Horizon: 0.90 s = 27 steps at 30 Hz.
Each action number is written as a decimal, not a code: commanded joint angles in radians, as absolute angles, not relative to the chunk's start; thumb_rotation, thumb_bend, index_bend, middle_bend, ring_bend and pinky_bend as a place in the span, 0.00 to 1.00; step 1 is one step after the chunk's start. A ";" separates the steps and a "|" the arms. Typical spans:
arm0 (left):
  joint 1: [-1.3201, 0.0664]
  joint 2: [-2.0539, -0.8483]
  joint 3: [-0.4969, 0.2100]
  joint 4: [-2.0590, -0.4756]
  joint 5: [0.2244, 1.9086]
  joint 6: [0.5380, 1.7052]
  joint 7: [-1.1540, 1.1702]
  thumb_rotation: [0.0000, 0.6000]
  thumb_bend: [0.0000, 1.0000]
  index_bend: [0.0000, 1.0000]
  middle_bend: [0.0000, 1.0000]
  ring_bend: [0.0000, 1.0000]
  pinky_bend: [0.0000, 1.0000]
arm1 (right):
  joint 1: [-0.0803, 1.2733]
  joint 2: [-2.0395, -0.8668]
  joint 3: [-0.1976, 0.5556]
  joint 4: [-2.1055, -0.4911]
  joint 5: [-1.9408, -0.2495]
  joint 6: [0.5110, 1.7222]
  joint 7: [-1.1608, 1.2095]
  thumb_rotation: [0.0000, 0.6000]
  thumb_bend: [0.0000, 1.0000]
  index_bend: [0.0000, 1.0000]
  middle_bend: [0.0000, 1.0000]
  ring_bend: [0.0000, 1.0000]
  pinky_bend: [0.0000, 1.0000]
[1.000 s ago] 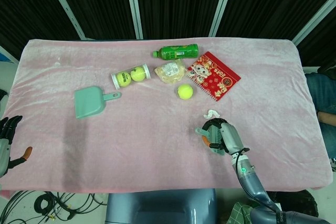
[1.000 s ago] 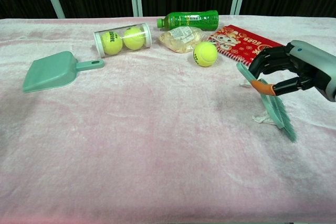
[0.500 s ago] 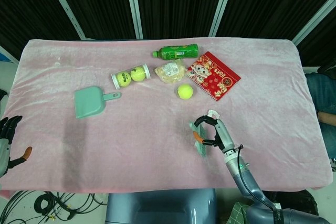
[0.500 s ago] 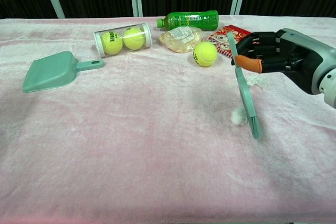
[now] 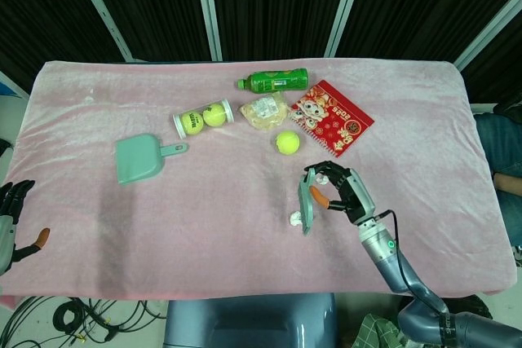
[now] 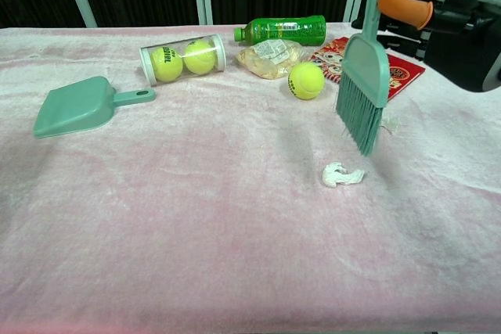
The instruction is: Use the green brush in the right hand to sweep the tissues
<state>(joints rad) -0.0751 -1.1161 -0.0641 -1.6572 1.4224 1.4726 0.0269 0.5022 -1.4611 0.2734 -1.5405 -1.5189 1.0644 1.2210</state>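
Note:
My right hand (image 5: pixel 341 194) (image 6: pixel 450 23) grips the handle of the green brush (image 5: pixel 307 208) (image 6: pixel 363 76). The brush hangs upright above the pink cloth, bristles down and off the surface. A small crumpled white tissue (image 6: pixel 342 174) (image 5: pixel 295 219) lies on the cloth just below and left of the bristles. A second tissue scrap (image 6: pixel 389 123) shows behind the brush, near the hand. My left hand (image 5: pixel 15 222) hovers over the table's left side with fingers apart, holding nothing.
A green dustpan (image 5: pixel 137 158) (image 6: pixel 74 107) lies at the left. Further back are a tube of tennis balls (image 5: pixel 202 118), a green bottle (image 5: pixel 273 81), a snack bag (image 5: pixel 263 110), a loose tennis ball (image 5: pixel 287 143) and a red notebook (image 5: pixel 332 117).
The brush swept one tissue leftward across the cloth, then rose off the surface and turned upright. The right hand lifted with it. The left hand stayed put.

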 commanded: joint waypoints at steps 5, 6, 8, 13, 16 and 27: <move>-0.076 -1.118 -0.065 -1.658 1.418 1.470 0.035 1.00 0.31 0.10 0.08 0.01 0.00 | 0.597 -1.497 0.318 -1.230 -1.469 1.058 0.755 1.00 0.43 0.74 0.57 0.29 0.19; -0.076 -1.119 -0.065 -1.658 1.417 1.470 0.037 1.00 0.31 0.10 0.08 0.01 0.00 | 0.606 -1.503 0.319 -1.212 -1.465 1.054 0.750 1.00 0.43 0.74 0.58 0.29 0.19; -0.077 -1.120 -0.066 -1.659 1.414 1.469 0.042 1.00 0.31 0.10 0.08 0.01 0.00 | 0.630 -1.519 0.315 -1.158 -1.463 1.034 0.741 1.00 0.44 0.75 0.58 0.29 0.19; -0.077 -1.120 -0.068 -1.662 1.408 1.468 0.045 1.00 0.31 0.10 0.08 0.01 0.00 | 0.681 -1.556 0.291 -1.029 -1.473 0.989 0.733 1.00 0.48 0.77 0.58 0.29 0.19; -0.077 -1.120 -0.070 -1.662 1.405 1.466 0.045 1.00 0.31 0.10 0.08 0.01 0.00 | 0.700 -1.554 0.270 -1.002 -1.483 0.953 0.768 1.00 0.50 0.77 0.58 0.29 0.19; -0.078 -1.118 -0.069 -1.665 1.400 1.461 0.048 1.00 0.31 0.10 0.08 0.01 0.00 | 0.739 -1.531 0.185 -0.986 -1.536 0.880 0.941 1.00 0.50 0.77 0.58 0.29 0.19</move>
<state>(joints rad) -0.0783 -1.1183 -0.0692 -1.6649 1.4000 1.4610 0.0483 0.7309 -1.5358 0.2056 -0.9861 -1.5209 0.8933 0.9121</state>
